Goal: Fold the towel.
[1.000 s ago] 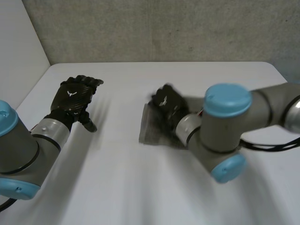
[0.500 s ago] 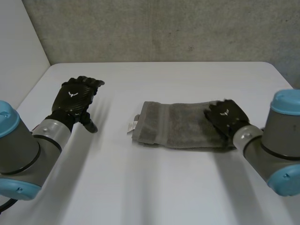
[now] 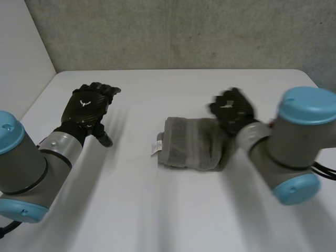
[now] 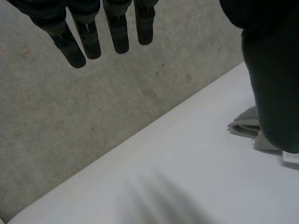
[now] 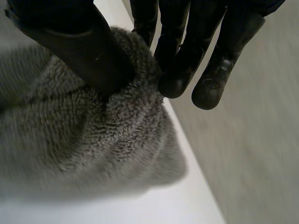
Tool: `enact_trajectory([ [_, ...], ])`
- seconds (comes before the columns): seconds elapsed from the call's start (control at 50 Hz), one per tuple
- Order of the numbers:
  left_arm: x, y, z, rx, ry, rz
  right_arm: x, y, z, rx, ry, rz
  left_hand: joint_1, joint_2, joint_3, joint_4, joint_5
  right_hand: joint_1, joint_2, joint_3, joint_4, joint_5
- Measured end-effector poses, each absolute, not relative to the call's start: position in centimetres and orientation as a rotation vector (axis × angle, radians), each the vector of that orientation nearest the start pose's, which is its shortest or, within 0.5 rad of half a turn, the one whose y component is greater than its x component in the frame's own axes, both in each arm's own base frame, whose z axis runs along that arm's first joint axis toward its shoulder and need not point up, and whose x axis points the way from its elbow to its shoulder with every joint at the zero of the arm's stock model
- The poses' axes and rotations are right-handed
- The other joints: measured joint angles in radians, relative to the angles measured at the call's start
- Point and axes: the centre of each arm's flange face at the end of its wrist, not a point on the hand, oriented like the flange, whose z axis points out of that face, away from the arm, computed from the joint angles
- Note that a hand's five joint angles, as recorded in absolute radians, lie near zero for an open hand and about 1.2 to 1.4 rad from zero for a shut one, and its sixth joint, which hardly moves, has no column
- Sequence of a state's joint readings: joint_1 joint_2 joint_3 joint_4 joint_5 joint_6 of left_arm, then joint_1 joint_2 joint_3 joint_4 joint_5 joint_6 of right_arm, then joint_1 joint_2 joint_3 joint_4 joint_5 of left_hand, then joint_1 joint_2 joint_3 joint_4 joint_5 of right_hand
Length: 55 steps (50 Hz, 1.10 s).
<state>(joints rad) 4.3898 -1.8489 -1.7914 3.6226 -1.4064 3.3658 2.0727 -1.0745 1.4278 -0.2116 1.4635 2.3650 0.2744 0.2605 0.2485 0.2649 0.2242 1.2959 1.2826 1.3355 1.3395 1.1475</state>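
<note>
White table (image 3: 157, 210) stands before a grey wall (image 3: 173, 31); the grey towel (image 3: 191, 149) lies folded near its middle; my right hand (image 3: 231, 110) pinches the towel's right end between thumb and fingers; my left hand (image 3: 84, 107) hovers well apart, fingers straight and holding nothing.

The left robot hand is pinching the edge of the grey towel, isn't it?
No: the right robot hand is pinching the edge of the grey towel, as the right wrist view shows. The left robot hand is open.
</note>
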Motion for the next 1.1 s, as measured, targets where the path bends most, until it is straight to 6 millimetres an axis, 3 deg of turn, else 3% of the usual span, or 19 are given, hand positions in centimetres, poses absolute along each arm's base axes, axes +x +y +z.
enact_trajectory([
  [0.1, -25.2, -28.2, 20.6, 0.826, 2.201, -2.363, 37.0, -23.3, 18.9, -1.798, 1.546, -2.072, 0.0, 0.0, -0.002, 0.0, 0.0, 0.0, 0.003, 0.0, 0.0, 0.0],
  [0.18, -25.7, -28.2, 21.4, 0.833, 2.173, -2.399, 39.1, -21.1, 17.4, -1.964, 1.393, -2.025, 0.0, 0.0, -0.002, 0.0, 0.0, -0.026, -0.009, -0.052, -0.054, -0.044],
  [0.2, -25.9, -28.2, 21.7, 0.835, 2.163, -2.412, 39.5, -20.5, 16.7, -2.015, 1.363, -2.003, 0.0, 0.0, -0.002, 0.0, 0.0, -0.096, -0.071, -0.132, -0.136, -0.124],
  [0.22, -26.1, -28.2, 21.9, 0.836, 2.156, -2.424, 39.8, -20.1, 16.0, -2.063, 1.345, -1.976, 0.0, 0.0, -0.002, 0.0, 0.0, -0.33, -0.31, -0.345, -0.347, -0.34],
  [0.3, -26.6, -28.3, 22.7, 0.827, 2.142, -2.465, 39.7, -19.5, 14.1, -2.155, 1.375, -1.907, 0.0, 0.0, -0.002, 0.0, 0.0, -0.92, -0.912, -0.945, -0.941, -0.958],
  [0.32, -26.7, -28.4, 22.8, 0.822, 2.143, -2.472, 39.7, -19.5, 14.0, -2.153, 1.393, -1.905, 0.0, 0.0, -0.002, 0.0, 0.0, -0.964, -0.958, -0.995, -1.004, -1.02],
  [0.42, -26.9, -28.9, 23.7, 0.757, 2.165, -2.538, 38.3, -21.1, 15.5, -1.977, 1.608, -1.948, 0.0, 0.0, -0.002, 0.0, 0.0, -1.067, -1.043, -1.095, -1.088, -1.089],
  [0.5, -27.3, -29.6, 24.5, 0.69, 2.201, -2.599, 36.2, -22.9, 18.3, -1.661, 1.797, -1.985, 0.0, 0.0, -0.002, 0.0, 0.0, -1.069, -1.043, -1.095, -1.088, -1.089],
  [0.6, -28.3, -30.2, 24.6, 0.666, 2.255, -2.629, 34.1, -23.8, 20.9, -1.327, 1.908, -1.973, 0.0, 0.0, -0.002, 0.0, 0.002, -1.069, -1.043, -1.095, -1.088, -1.089],
  [0.7, -30.7, -29.9, 23.3, 0.721, 2.37, -2.579, 32.1, -25.0, 22.0, -1.099, 1.993, -1.919, 0.0, 0.0, 0.0, 0.0, 0.016, -1.069, -1.043, -1.095, -1.088, -1.089],
  [0.78, -32.3, -29.7, 21.3, 0.75, 2.464, -2.484, 31.3, -26.1, 21.6, -1.061, 2.048, -1.866, 0.0, 0.001, 0.0, 0.0, 0.025, -1.069, -1.043, -1.095, -1.088, -1.089],
  [0.98, -35.4, -28.7, 14.6, 0.789, 2.624, -2.168, 31.5, -28.8, 16.0, -1.082, 2.188, -1.627, 0.0, 0.001, 0.0, 0.0, 0.025, -1.069, -1.043, -1.095, -1.088, -1.089],
  [1.1, -36.0, -27.7, 12.0, 0.888, 2.617, -2.054, 31.7, -29.3, 14.0, -1.079, 2.229, -1.558, 0.0, 0.0, -0.002, 0.0, 0.024, -1.073, -1.043, -1.095, -1.088, -1.089],
])
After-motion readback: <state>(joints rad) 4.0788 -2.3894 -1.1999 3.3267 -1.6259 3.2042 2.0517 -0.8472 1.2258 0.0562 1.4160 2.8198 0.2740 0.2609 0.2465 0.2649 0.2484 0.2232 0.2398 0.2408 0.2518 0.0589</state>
